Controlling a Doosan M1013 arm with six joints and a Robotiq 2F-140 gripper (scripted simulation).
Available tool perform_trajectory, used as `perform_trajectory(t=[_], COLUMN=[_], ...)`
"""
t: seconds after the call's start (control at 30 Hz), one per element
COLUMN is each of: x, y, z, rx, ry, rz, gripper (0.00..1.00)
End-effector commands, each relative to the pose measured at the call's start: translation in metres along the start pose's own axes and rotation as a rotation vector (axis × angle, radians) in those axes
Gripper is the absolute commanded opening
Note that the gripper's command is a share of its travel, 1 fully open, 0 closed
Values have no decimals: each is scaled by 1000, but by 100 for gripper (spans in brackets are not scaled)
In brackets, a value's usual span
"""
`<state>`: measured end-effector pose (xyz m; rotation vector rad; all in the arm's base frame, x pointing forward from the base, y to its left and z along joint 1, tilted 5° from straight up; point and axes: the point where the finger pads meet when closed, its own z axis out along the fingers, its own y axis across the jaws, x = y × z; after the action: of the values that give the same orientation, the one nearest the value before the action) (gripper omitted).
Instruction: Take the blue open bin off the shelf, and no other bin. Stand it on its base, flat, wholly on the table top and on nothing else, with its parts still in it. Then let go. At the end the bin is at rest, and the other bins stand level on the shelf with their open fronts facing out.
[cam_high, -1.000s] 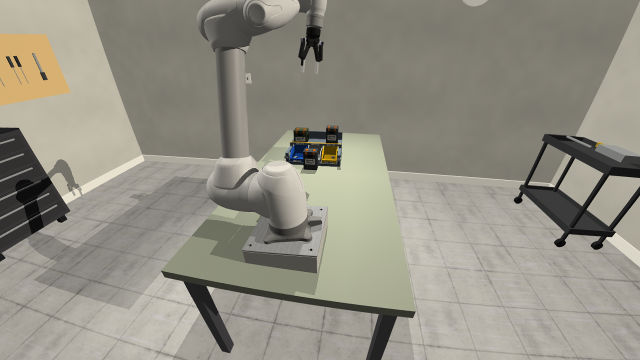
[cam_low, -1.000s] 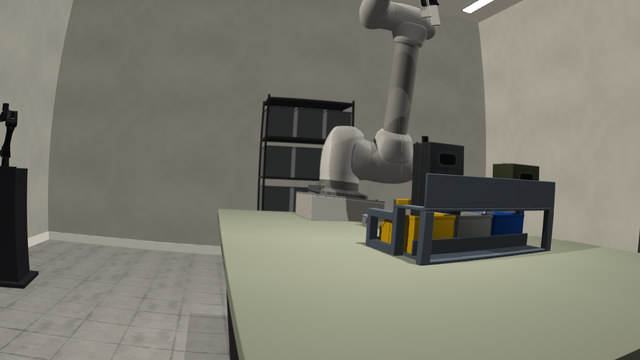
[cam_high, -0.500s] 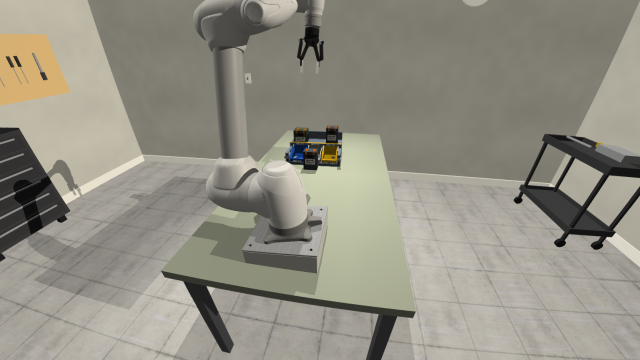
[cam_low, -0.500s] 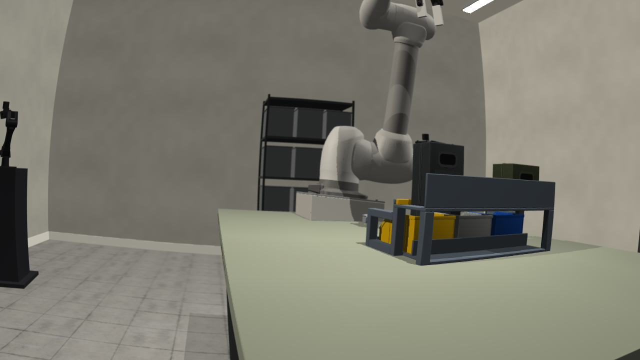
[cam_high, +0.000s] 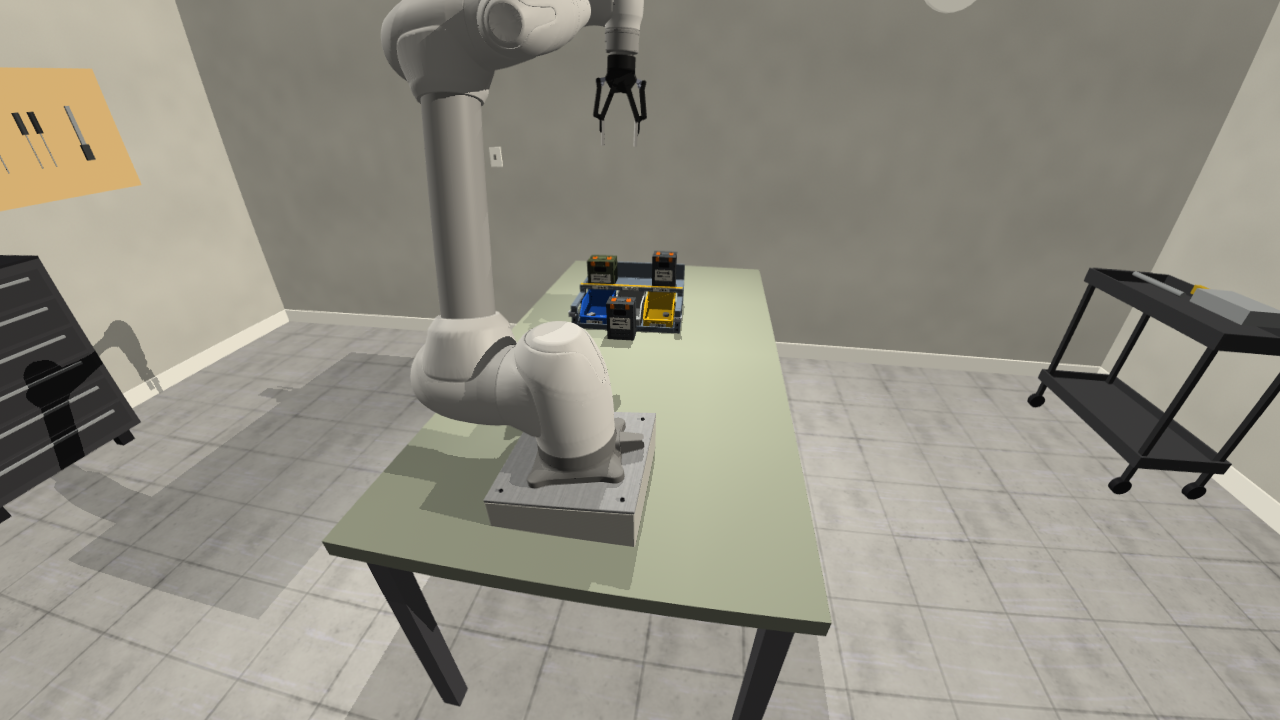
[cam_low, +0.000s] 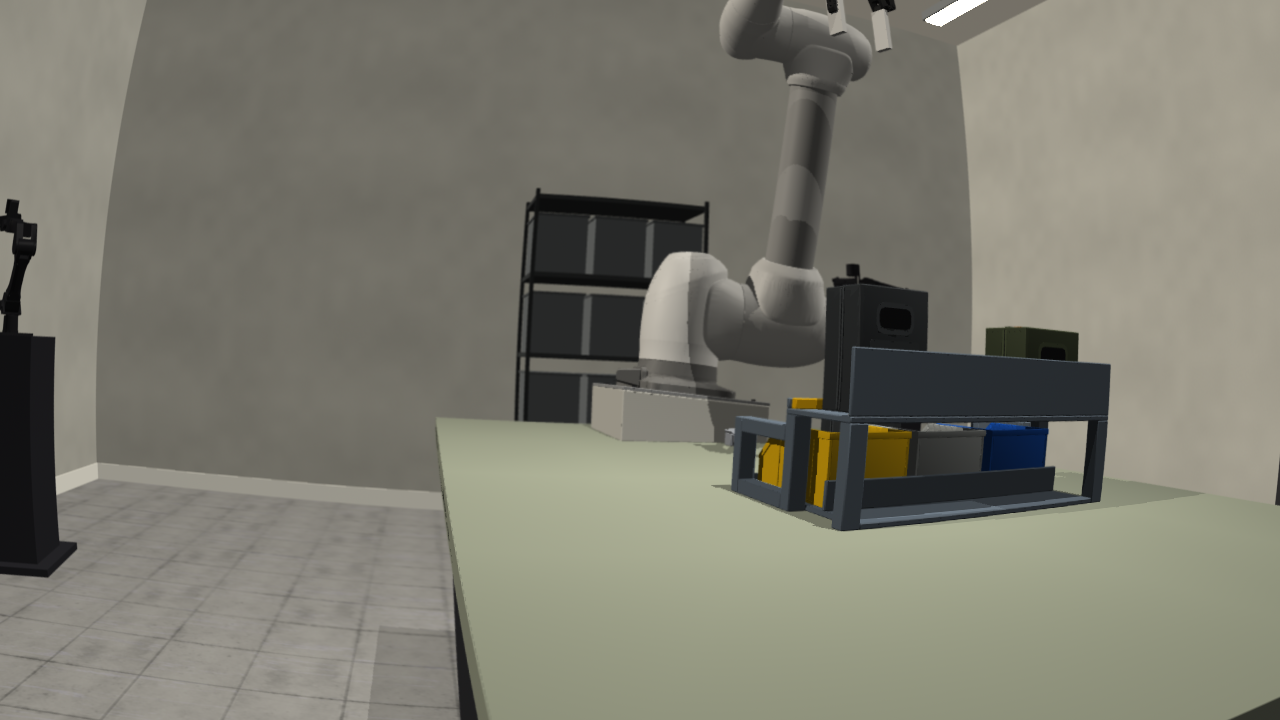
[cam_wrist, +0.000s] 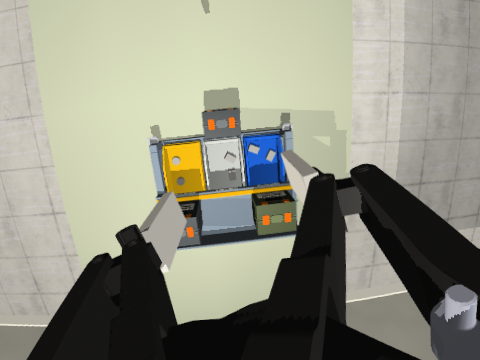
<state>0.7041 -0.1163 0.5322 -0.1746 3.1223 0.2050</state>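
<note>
Hand (cam_high: 619, 141) (cam_low: 860, 40) (cam_wrist: 231, 188), one: fingers parted, grasping nothing, above the shelf (cam_high: 682, 308) (cam_low: 848, 479) (cam_wrist: 156, 172). Blue open bin (cam_high: 597, 306) (cam_low: 1015, 447) (cam_wrist: 262, 170), one: shelved, beside the grey bin (cam_low: 948, 450) (cam_wrist: 217, 172), parts inside. Step, seemingly: approach. Next: align over blue, descend clear of neighbours.

We see a surface (cam_high: 716, 385) (cam_low: 716, 573) (cam_wrist: 150, 60) of pale green, matt and smooth, like painted board. The blue bin (cam_high: 597, 306) (cam_low: 1015, 449) (cam_wrist: 261, 172) looks to us as smooth plastic with a little shine, and the yellow bin (cam_high: 659, 308) (cam_low: 881, 454) (cam_wrist: 192, 176) as the same plastic. The shelf (cam_low: 980, 385) (cam_wrist: 227, 212) has the look of painted metal, slate and matt. Under the arm we find a base plate (cam_high: 519, 495) of brushed grey metal. The arm (cam_high: 460, 205) (cam_low: 801, 179) has a smooth, satin pale coat. Our pincer (cam_high: 619, 134) (cam_low: 860, 40) (cam_wrist: 231, 188) is matt black, with pale, smooth finger pads. The wall (cam_high: 805, 179) (cam_low: 313, 223) looks matt and lightly mottled, like plaster.
</note>
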Motion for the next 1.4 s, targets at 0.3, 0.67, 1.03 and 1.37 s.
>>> perform_trajectory(t=[0.3,0.67,1.03,1.37], x=[0,0,0,0], y=[0,0,0,0], z=[0,0,0,0], rx=[30,48,48,48], ry=[-1,-2,-2,-2], rz=[171,273,273,273], gripper=[57,57,57,57])
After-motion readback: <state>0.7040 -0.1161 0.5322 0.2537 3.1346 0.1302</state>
